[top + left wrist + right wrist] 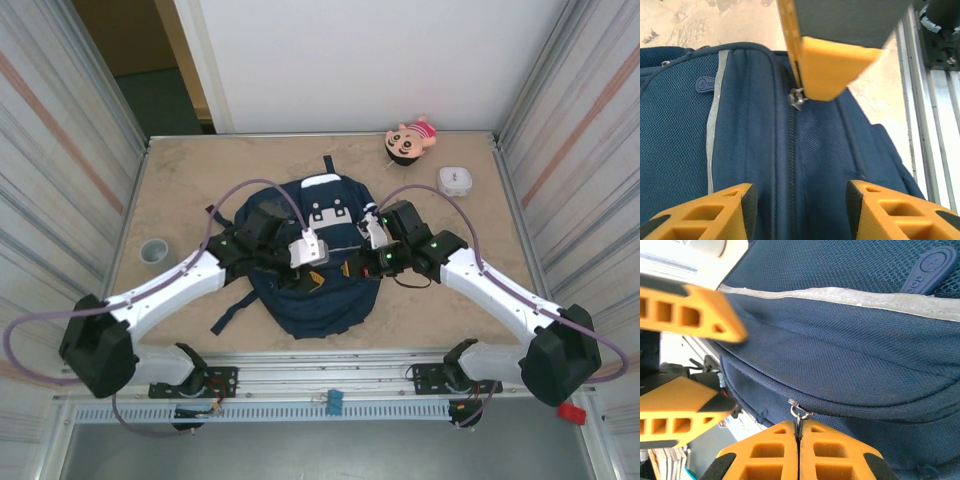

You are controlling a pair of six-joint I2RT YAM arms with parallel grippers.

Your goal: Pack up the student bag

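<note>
The student bag (318,300) is a navy backpack lying flat in the middle of the table, white patches toward the far side. Both grippers meet over its middle. My right gripper (800,432) is shut on the small metal zipper pull (799,414) of a closed zipper. In the left wrist view the same zipper pull (797,97) shows under the right gripper's orange fingertips (822,70). My left gripper (800,200) stands open just above the fabric, its fingers on either side of the zipper line (791,150), holding nothing.
A plush doll (412,140) lies at the far right of the table, with a small white box (455,181) near it. A grey round cup (153,250) sits at the left edge. Metal walls close both sides, and a rail runs along the near edge.
</note>
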